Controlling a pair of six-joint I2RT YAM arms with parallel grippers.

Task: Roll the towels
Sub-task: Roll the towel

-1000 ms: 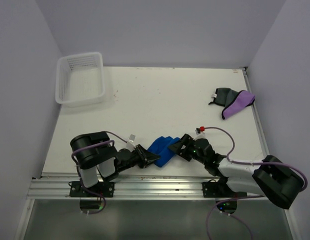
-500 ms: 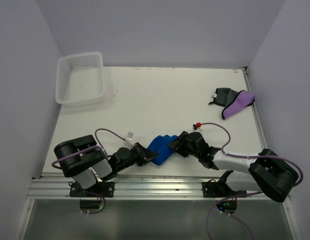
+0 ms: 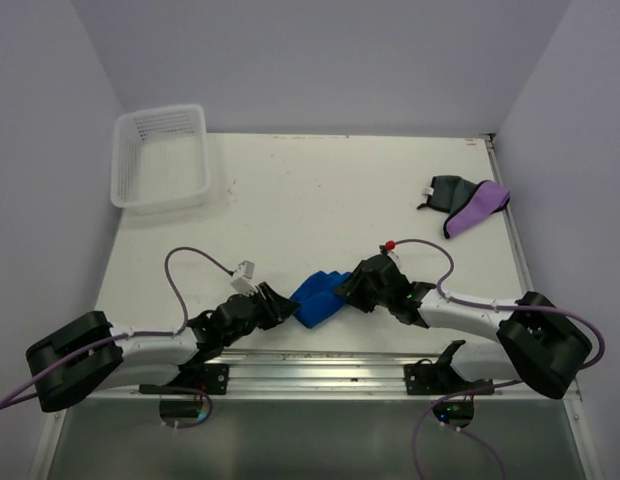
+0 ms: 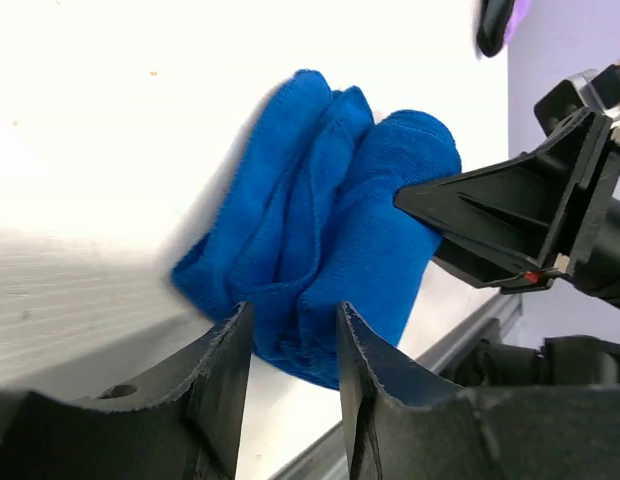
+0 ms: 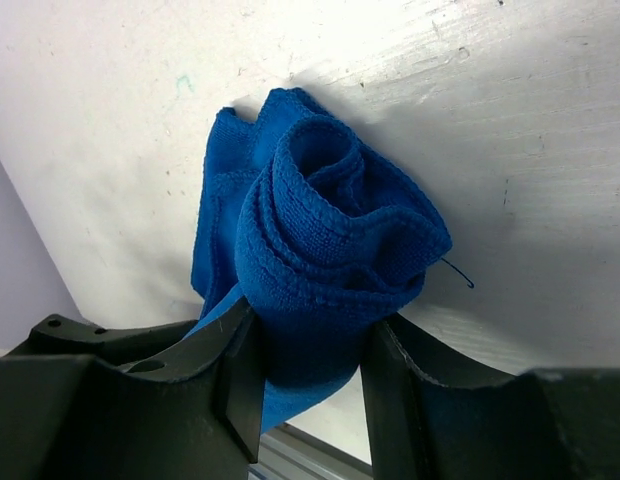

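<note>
Evidently the right pincer is closed narrowly on the coiled end of the blue towel, the roll being squeezed between its fingers, while the left pincer is opening at the opposite end, jaws apart with no cloth pinched between them. The towel is held low at the near edge of the counter, between the two arms. It is judged soft, light and limp. The loose coil may be expected to spring open if released, so it is best taken at the ends, across the roll's full thickness. Well apart, a dark grey towel and a purple towel are heaped together at the far right, not yet rolled. A white basket is set at the far left corner, and neither is judged to be in the way.
</note>
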